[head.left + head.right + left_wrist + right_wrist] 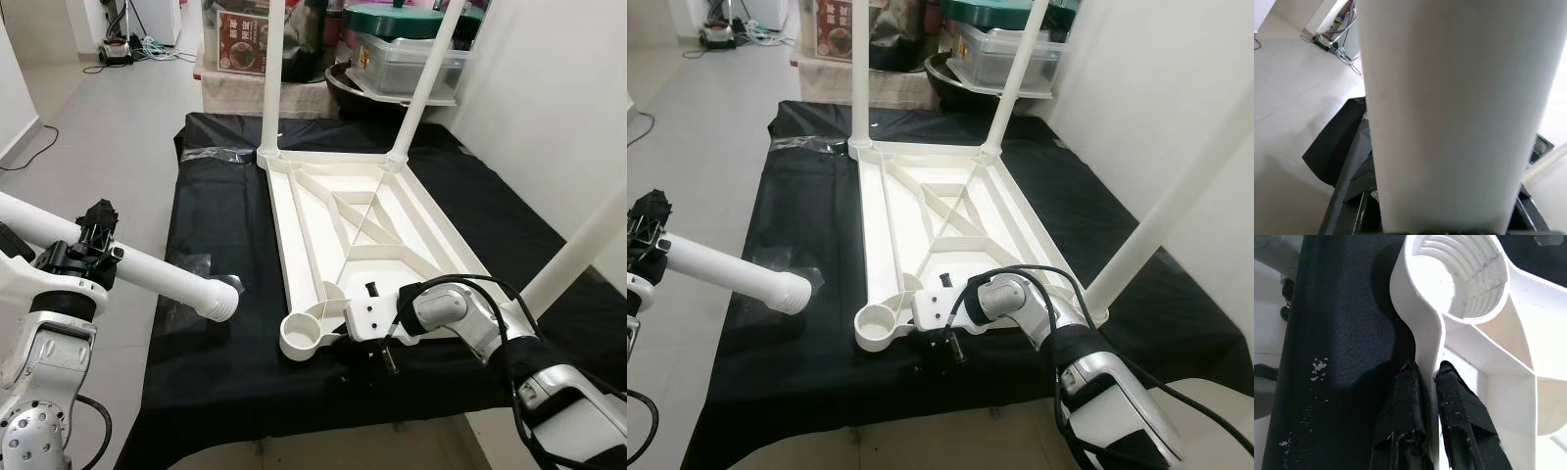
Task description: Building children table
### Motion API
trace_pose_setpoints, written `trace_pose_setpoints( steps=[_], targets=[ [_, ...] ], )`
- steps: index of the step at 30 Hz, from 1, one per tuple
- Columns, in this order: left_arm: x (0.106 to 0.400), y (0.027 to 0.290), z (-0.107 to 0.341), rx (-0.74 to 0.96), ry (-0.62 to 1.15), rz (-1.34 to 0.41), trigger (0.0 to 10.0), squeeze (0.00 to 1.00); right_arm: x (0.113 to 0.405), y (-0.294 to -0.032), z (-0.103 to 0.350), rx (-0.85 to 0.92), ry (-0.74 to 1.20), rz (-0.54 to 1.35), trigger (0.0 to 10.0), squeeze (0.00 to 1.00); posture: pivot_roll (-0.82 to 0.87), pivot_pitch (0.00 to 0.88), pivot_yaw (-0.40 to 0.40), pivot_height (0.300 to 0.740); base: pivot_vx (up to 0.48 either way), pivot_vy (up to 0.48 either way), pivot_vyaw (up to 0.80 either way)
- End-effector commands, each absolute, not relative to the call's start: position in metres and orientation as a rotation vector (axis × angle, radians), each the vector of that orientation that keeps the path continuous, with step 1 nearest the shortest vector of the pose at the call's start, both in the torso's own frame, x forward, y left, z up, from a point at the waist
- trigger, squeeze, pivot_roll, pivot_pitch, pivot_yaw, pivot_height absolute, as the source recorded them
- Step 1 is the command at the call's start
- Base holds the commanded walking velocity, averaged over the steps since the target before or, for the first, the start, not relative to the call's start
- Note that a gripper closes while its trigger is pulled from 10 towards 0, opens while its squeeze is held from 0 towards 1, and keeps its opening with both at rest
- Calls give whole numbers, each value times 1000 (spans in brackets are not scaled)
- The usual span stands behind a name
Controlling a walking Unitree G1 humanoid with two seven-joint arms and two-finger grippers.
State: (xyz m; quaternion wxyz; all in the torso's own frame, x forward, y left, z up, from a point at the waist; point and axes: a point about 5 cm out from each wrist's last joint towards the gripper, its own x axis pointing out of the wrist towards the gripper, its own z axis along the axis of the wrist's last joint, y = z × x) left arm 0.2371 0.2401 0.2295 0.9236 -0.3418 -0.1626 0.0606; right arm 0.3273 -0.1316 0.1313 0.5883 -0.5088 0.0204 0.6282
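Right hand (1425, 374) pinches the tabletop (333, 225) rim; left hand (83, 245) grips a leg (167, 276).

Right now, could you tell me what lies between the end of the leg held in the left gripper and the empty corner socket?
Bare black cloth separates the table leg from the socket, as the left eye view shows.

Tabletop frame (367, 220): I see white plastic, smooth, slightly glossy.
Loose leg (157, 274): white plastic, matt.
Cover cloth (220, 362): black woven fabric, matt, lint-flecked.
Right claw fingers (1462, 421): black, rough, taped-looking.
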Motion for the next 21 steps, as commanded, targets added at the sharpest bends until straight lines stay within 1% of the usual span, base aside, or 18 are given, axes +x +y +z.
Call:
trace_pose_setpoints(
  steps=[1,2,3,4,7,8,9,10,13,14,17,18,20,21],
  targets=[
    [238,240,227,-713,-333,131,10000,0,333,-110,163,-1252,-214,1418,0,0,96,0,-142,740,0,0,0],
    [238,240,227,-713,-333,131,10000,0,333,-110,163,-1252,-214,1418,0,0,96,0,-142,740,0,0,0],
    [238,240,227,-713,-333,130,10000,0,334,-110,161,-1263,-208,1407,4667,0,97,0,-138,740,0,0,0],
    [239,241,227,-711,-333,129,10000,0,336,-112,156,-1258,-166,1391,10000,0,96,0,-136,740,0,0,0],
    [239,242,228,-710,-333,128,10000,0,337,-114,153,-1256,-134,1379,10000,0,96,0,-136,740,0,0,0],
    [239,242,228,-710,-333,128,10000,0,338,-115,152,-1227,-119,1358,10000,35,96,0,-138,740,0,0,0],
    [239,242,228,-710,-333,128,10000,0,338,-115,152,-1227,-119,1358,10000,35,96,0,-138,740,0,0,0],
    [239,242,228,-710,-334,128,10000,0,339,-115,153,-1169,-112,1339,10000,1000,92,0,-135,740,0,0,0],
    [239,242,228,-711,-333,127,10000,0,338,-116,154,-1125,-114,1332,10000,1000,92,0,-133,740,0,0,0],
    [239,241,227,-711,-331,126,10000,0,337,-116,158,-1062,-122,1319,10000,1000,93,0,-133,740,0,0,0],
    [239,241,227,-711,-331,126,10000,0,337,-116,158,-1062,-122,1319,10000,1000,93,0,-133,740,0,0,0],
    [239,240,227,-711,-329,125,10000,0,336,-118,166,-998,-138,1304,10000,1000,91,0,-128,740,0,0,0],
    [239,240,227,-711,-329,125,10000,0,336,-118,166,-998,-138,1304,10000,1000,91,0,-128,740,0,0,0],
    [239,241,228,-710,-328,122,10000,0,332,-124,179,-905,-144,1288,10000,1000,83,0,-115,740,0,0,0]
  ],
)
